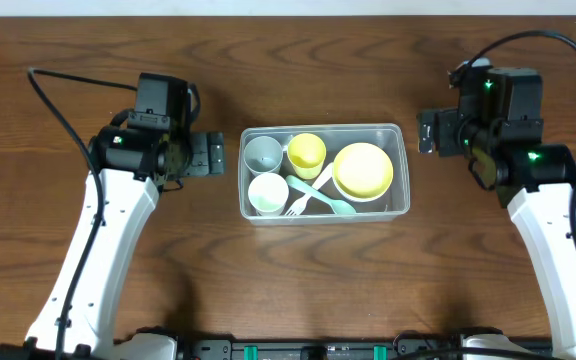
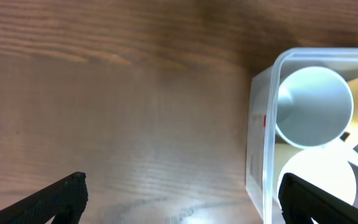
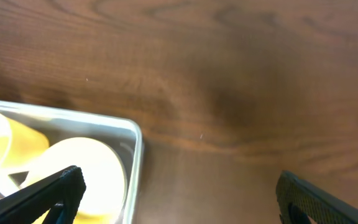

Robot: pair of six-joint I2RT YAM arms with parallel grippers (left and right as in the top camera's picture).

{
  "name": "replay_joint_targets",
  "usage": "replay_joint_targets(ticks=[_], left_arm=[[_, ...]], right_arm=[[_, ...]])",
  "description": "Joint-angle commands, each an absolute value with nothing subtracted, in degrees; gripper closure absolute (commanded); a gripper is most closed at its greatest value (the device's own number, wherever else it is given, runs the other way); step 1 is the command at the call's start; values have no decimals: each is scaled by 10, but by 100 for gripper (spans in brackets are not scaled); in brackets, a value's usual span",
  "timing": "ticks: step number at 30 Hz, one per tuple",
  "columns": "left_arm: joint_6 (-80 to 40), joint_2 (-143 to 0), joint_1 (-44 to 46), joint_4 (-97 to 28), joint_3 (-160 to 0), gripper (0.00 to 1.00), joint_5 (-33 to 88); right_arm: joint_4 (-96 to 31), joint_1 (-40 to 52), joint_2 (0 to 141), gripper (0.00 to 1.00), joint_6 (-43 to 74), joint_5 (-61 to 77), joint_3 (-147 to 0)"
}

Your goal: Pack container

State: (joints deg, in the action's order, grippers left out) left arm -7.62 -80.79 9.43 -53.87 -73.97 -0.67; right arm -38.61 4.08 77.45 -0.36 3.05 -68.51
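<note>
The clear rectangular container (image 1: 400, 135) sits at the table's middle. It holds a grey cup (image 1: 262, 153), a white cup (image 1: 268, 193), a yellow cup (image 1: 306, 152), a yellow bowl (image 1: 362, 169) and pale green cutlery (image 1: 320, 196). My left gripper (image 1: 211, 154) is open and empty just left of the container; the left wrist view shows the container's rim (image 2: 271, 118) and the grey cup (image 2: 312, 106) off to the right. My right gripper (image 1: 426, 131) is open and empty just right of the container; the right wrist view shows its corner (image 3: 135, 143) and the yellow bowl (image 3: 86, 168) by the fingers (image 3: 178, 196).
Brown wooden table (image 1: 308, 270) all around. Black cables (image 1: 58, 110) run from both arms over the table's rear corners. The arm bases stand at the front edge.
</note>
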Motion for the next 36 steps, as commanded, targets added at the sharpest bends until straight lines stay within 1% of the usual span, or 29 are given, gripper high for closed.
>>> replay_joint_targets(ticks=[1,4,7,12,18,23,28,36], left_arm=[[-71,-763,92,-551,-749,2,-20],[-58,-711,93,-554,-740,2,-10],[-45,-645,93,-561,-717,2,11],[-45,-519,93,-567,-656,2,10],[-55,-324,93,-568,-553,2,10],[-106,-194,93,-583,-492,2,4],[-128,-148,93,-562,-470,2,-1],[-128,-150,93,-568,-470,2,0]], right_arm=[[-405,37,736,1,58,14,-690],[-428,37,700,1,62,0,-689],[-455,38,655,4,62,-14,-688],[-489,42,565,3,81,-52,-662],[-489,43,408,2,85,-51,-554],[-498,42,268,1,129,-52,-439],[-497,42,176,1,133,-64,-374],[-502,42,169,1,133,-34,-365]])
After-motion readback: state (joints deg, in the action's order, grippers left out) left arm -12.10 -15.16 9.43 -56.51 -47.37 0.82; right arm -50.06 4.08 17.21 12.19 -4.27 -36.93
